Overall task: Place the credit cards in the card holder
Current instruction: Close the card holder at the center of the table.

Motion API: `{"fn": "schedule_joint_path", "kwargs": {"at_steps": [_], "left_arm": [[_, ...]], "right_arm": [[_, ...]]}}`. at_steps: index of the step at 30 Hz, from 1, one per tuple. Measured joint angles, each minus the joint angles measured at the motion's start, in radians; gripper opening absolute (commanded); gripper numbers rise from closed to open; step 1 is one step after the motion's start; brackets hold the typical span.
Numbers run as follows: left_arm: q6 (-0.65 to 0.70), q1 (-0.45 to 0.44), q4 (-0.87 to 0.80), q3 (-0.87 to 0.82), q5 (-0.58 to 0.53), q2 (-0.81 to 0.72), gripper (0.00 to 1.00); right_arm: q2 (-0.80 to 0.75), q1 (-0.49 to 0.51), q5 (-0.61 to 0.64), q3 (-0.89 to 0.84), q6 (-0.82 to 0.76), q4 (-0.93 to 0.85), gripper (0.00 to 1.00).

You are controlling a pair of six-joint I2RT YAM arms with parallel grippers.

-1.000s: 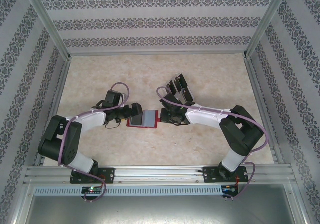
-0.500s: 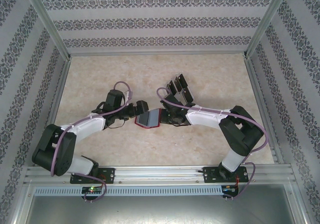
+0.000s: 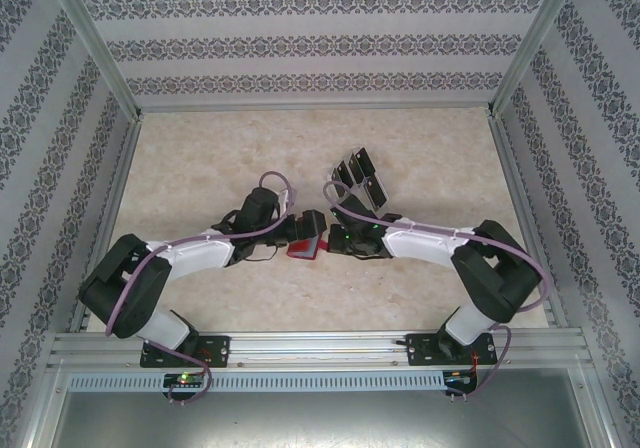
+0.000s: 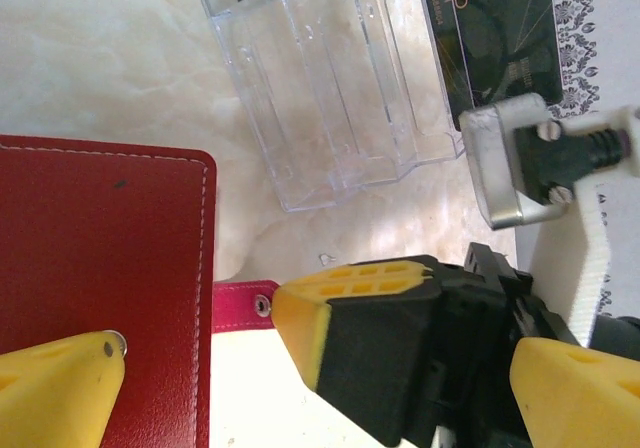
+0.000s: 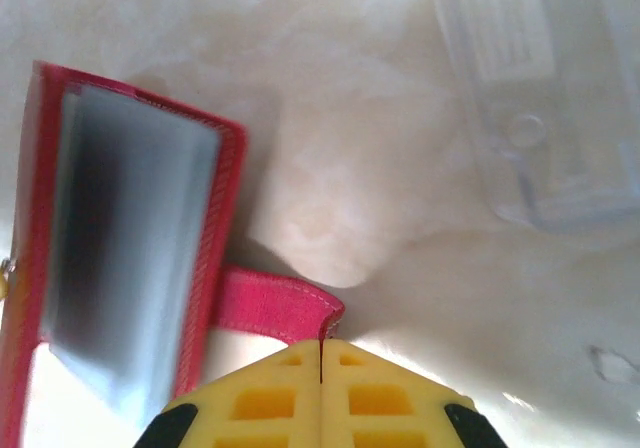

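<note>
From above, the wallet (image 3: 304, 242), which lay flat and open a second ago, now stands half folded and looks narrower. It has shifted toward the right claw (image 3: 333, 238), and the left claw (image 3: 289, 230) has reached in against its other side. Behind them a clear rack (image 3: 362, 180) holds the black cards (image 3: 352, 166) on the marbled table (image 3: 200, 148), with patterned walls (image 3: 300, 43) around. The left wrist view shows the left claw spread wide, one fingertip on the red cover. The right wrist view shows the right claw pinching the wallet's tab (image 5: 268, 303), beside the grey pockets.
</note>
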Motion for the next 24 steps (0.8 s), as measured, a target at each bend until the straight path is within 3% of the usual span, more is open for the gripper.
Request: {"fn": "schedule_joint_path", "kwargs": {"at_steps": [7,17,24], "left_arm": [[-0.044,-0.031,0.047,-0.002,-0.053,0.005,1.00],[-0.134,-0.121,0.212,-0.029,-0.108,0.132,1.00],[-0.187,-0.144,0.313,-0.076,-0.184,0.131,1.00]], "right_arm": [[-0.089,-0.020,-0.008,-0.088,0.000,0.007,0.00],[-0.090,-0.058,-0.043,-0.127,-0.002,0.071,0.00],[-0.090,-0.066,-0.061,-0.130,-0.010,0.088,0.00]]}}
